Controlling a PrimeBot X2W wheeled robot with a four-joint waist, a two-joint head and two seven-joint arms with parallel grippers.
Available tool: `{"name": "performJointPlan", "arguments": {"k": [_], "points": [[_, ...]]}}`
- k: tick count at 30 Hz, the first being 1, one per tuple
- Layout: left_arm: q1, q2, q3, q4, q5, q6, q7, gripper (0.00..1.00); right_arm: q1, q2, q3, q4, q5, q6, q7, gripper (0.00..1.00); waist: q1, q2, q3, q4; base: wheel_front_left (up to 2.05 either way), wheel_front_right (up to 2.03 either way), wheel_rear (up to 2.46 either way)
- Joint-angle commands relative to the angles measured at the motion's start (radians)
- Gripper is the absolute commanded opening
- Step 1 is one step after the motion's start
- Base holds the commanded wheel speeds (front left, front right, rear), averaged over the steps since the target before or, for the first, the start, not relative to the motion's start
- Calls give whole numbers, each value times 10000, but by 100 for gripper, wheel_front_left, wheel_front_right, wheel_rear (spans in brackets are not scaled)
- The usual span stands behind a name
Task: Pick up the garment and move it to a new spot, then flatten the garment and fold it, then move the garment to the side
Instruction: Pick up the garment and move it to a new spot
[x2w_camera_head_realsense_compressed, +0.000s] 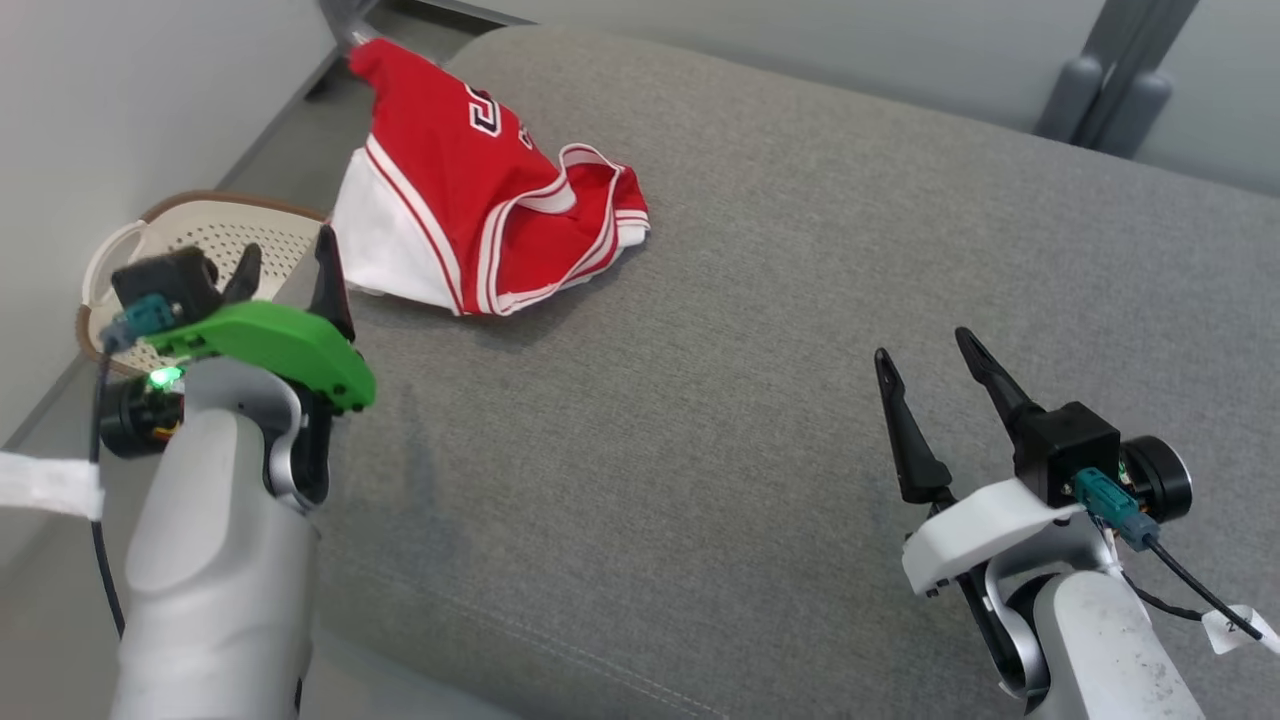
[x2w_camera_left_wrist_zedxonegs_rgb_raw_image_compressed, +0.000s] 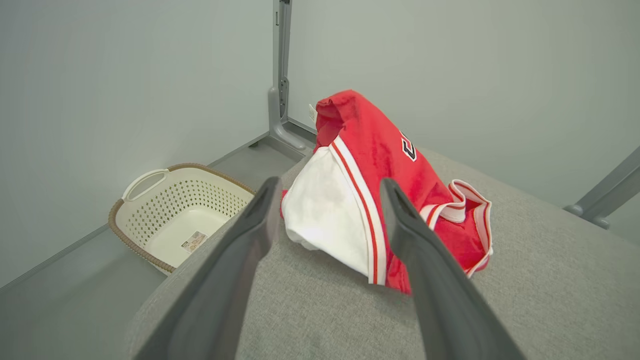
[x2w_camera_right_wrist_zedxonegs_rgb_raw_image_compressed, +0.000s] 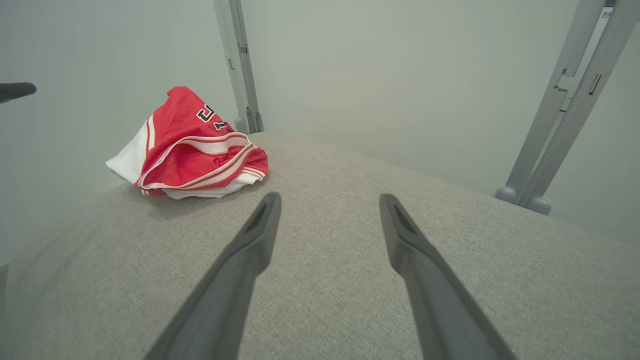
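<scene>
Garment (x2w_camera_head_realsense_compressed: 480, 210): red jersey with white panel and striped trim, crumpled in a heap at the far-left corner of grey padded surface (x2w_camera_head_realsense_compressed: 800, 330), close to the edge. Not yet lifted; pick-up judged to be the step in hand.

Left gripper (x2w_camera_head_realsense_compressed: 288, 258) released, jaws wide, nothing held, near the white panel and lined up on it in the left wrist view. Right gripper (x2w_camera_head_realsense_compressed: 925, 350) likewise spread and empty, well apart from the heap, over bare cushion.

To do it well:
- Drop the left jaws onto a raised fold, not flat cloth.
- Pinch few layers near the striped hem.
- Lift straight up and inward to avoid dragging the heap off the edge.
- Probably bring the right in on a second corner before spreading.

Laundry basket (x2w_camera_head_realsense_compressed: 230, 200): cream, perforated, brown rim, on floor (x2w_camera_left_wrist_zedxonegs_rgb_raw_image_compressed: 75, 310) just beside the surface's left edge. Holding just a small label (x2w_camera_left_wrist_zedxonegs_rgb_raw_image_compressed: 194, 241) on its bottom, no clothes.
</scene>
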Motion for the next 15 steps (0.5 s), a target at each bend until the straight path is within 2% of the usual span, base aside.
{"name": "performJointPlan", "arguments": {"k": [1, 9, 15], "points": [[-494, 52, 94, 325, -123, -75, -59, 100, -200, -54, 69, -205, -185, 1, 113, 100, 0, 0, 1276, -1148, 0, 0, 0], [-2461, 600, 551, 2127, -620, -298, -291, 100, -584, -44, 410, -1053, -638, -1, 542, 100, 0, 0, 2460, -2271, 0, 0, 0], [-3334, 1044, 719, 3229, -935, -410, 190, 100, -561, -41, 463, -1309, -613, -1, 614, 100, 0, 0, 2896, -2851, 0, 0, 0]]}}
